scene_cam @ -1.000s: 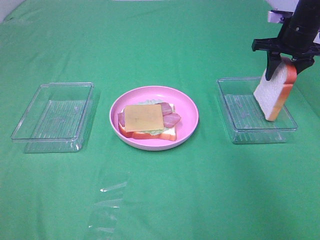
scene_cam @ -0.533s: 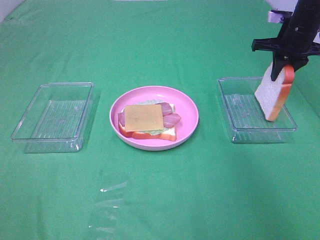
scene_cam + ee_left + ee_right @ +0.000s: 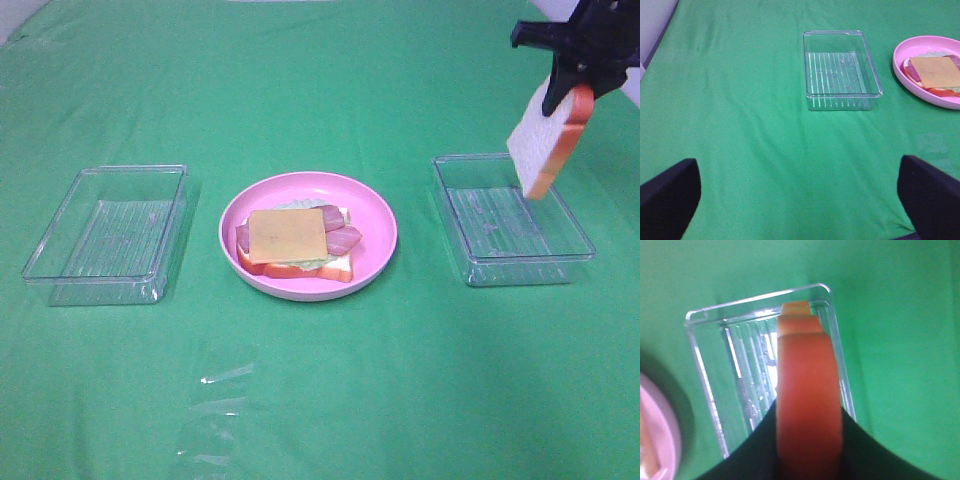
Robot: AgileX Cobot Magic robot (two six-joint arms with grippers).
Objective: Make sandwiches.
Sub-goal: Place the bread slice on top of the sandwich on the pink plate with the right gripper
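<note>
Exterior high view: my right hand (image 3: 566,88) hangs near the upper right corner, pinching the crust edge of a white square toy bread slice with an orange-brown crust (image 3: 541,142), which dangles tilted in the air above the far part of the clear rectangular plastic tray on the right (image 3: 512,261) — not touching it. In my right wrist view that crust (image 3: 809,405) fills the middle, squeezed between my two dark fingers (image 3: 867,452), with the same tray (image 3: 705,385) below it and a sliver of the round pink plate (image 3: 655,440) at the edge. Out on the green cloth tabletop (image 3: 320,400), the plate (image 3: 375,205) sits in the middle, between the two trays and apart from both. On it lies the open sandwich stack (image 3: 297,243): a white bread slice with orange-brown crust at the bottom, pale green lettuce peeking out along its edges, reddish-pink bacon strips (image 3: 342,236) sticking out to the sides, and a square yellow cheese slice (image 3: 287,234) lying flat on top. The second clear rectangular plastic tray (image 3: 60,250) rests on the left, well apart from the plate. My left hand (image 3: 800,192) does not show in the exterior view — in my left wrist view its two dark fingers (image 3: 667,197) are spread wide with only green cloth between them, and beyond them lie the left tray (image 3: 840,102) and part of the plate (image 3: 900,75) with the cheese on top.
</note>
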